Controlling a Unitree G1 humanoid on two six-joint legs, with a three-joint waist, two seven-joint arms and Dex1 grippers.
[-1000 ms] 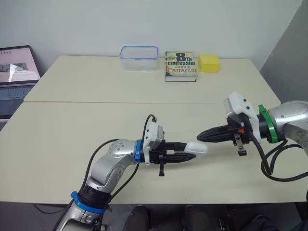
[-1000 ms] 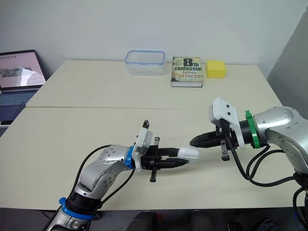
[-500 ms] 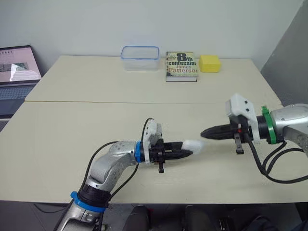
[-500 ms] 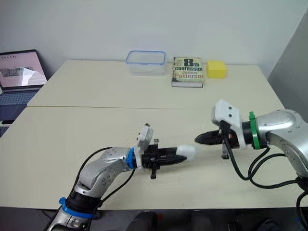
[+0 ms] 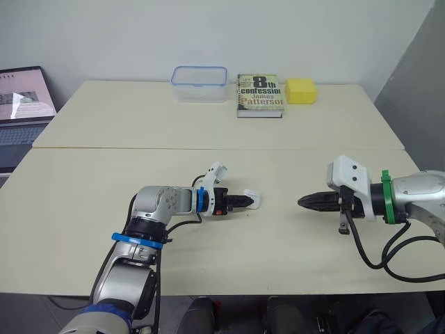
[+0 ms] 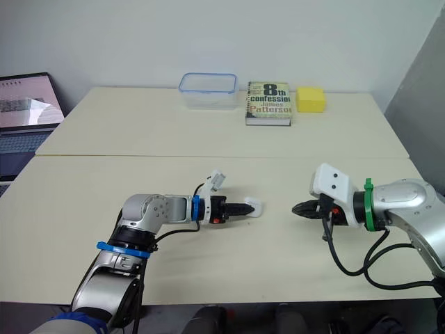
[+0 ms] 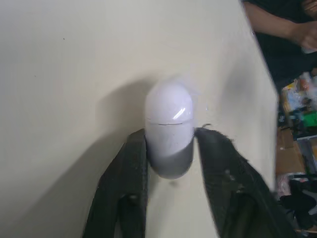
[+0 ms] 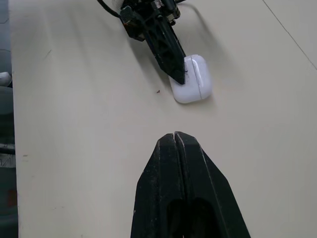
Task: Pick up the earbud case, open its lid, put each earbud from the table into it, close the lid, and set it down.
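Cream counter (image 5: 104,181) is carrying the closed case (image 5: 254,202) near its middle, where the left tool (image 5: 244,201) is gripping its base end. Closed tight and empty, the right tool (image 5: 304,202) is pointing at it from apart. An uneven release is risking dragging or rolling the smooth case.
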